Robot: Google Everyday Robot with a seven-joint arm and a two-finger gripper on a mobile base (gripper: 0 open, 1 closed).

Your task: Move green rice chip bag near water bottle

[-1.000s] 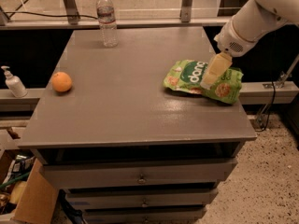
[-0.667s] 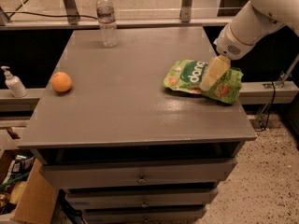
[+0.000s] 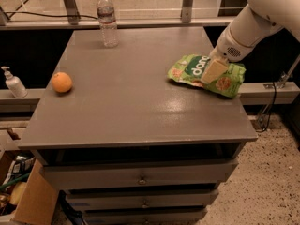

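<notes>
The green rice chip bag lies flat near the right edge of the grey table, its white lettering facing up. The gripper comes down from the white arm at the upper right and rests on the middle of the bag. The water bottle stands upright at the table's far edge, left of centre, well away from the bag.
An orange sits near the table's left edge. A white pump-top dispenser stands on a ledge left of the table. Drawers are below the tabletop, a cardboard box on the floor at lower left, and cables at right.
The arm has shifted only slightly over the bag. The bag has shifted and turned slightly; the bottle and orange stay where they were.
</notes>
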